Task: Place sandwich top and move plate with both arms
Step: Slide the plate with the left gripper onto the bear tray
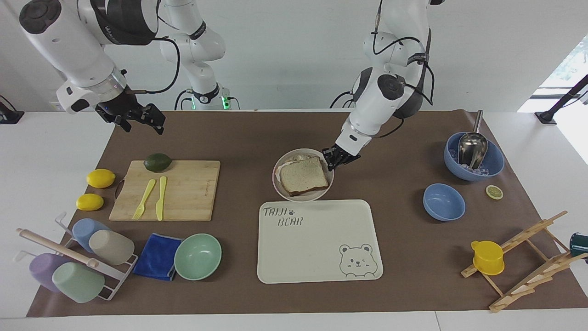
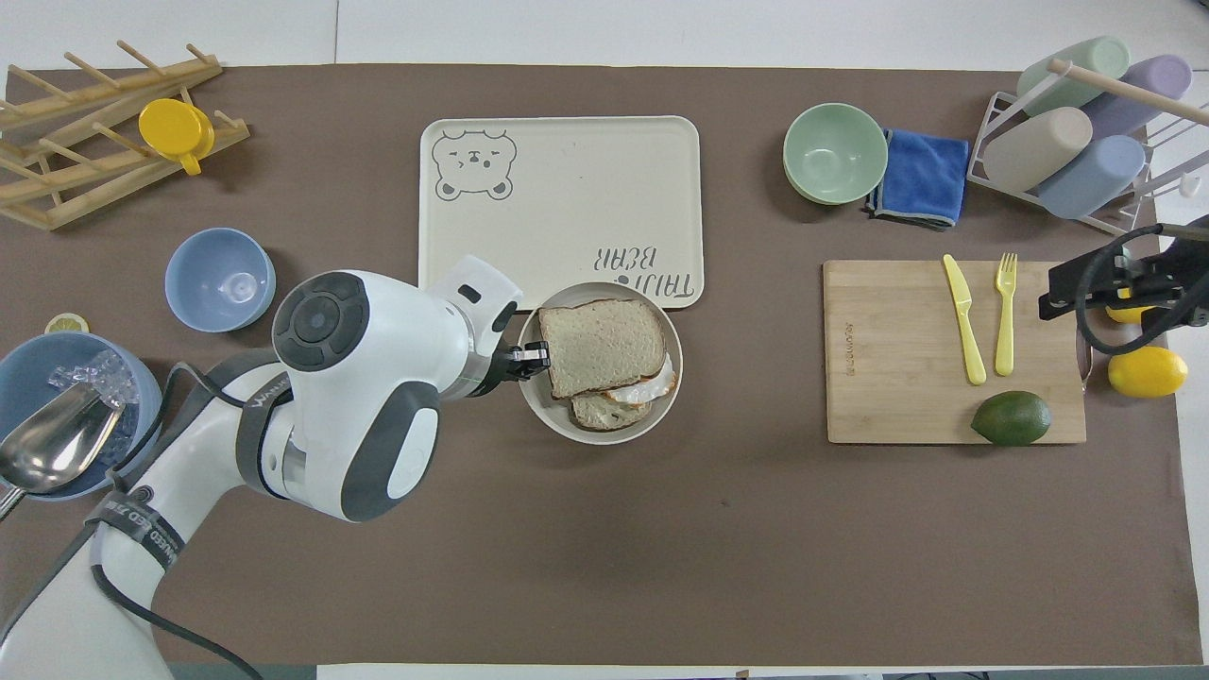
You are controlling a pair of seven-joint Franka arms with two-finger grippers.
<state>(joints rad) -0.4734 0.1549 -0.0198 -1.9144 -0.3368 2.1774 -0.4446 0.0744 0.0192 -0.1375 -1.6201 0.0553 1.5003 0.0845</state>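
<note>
Beige and low-rimmed, the plate [image 1: 303,175] sits tilted in the facing view, its edge just meeting the tray [image 1: 319,240]. The left gripper [image 1: 338,157] is pinched on the rim at the side nearest its arm, seemingly so the plate can be dragged or lifted without disturbing the food. The sandwich top [image 1: 303,175] lies on the stack, covering most of it. The right gripper [image 1: 138,120] hangs in the air, well apart from the tray, fingers spread, waiting.

From overhead, the plate [image 2: 599,363] overlaps the tray [image 2: 561,213] corner by the lettering. The left gripper [image 2: 529,357] clamps the rim. The sandwich top [image 2: 604,346] sits skewed, leaving egg white [image 2: 644,387] and the lower slice [image 2: 601,412] showing. The right gripper [image 2: 1063,295], fingers apart, hangs over the cutting board [image 2: 954,351].
</note>
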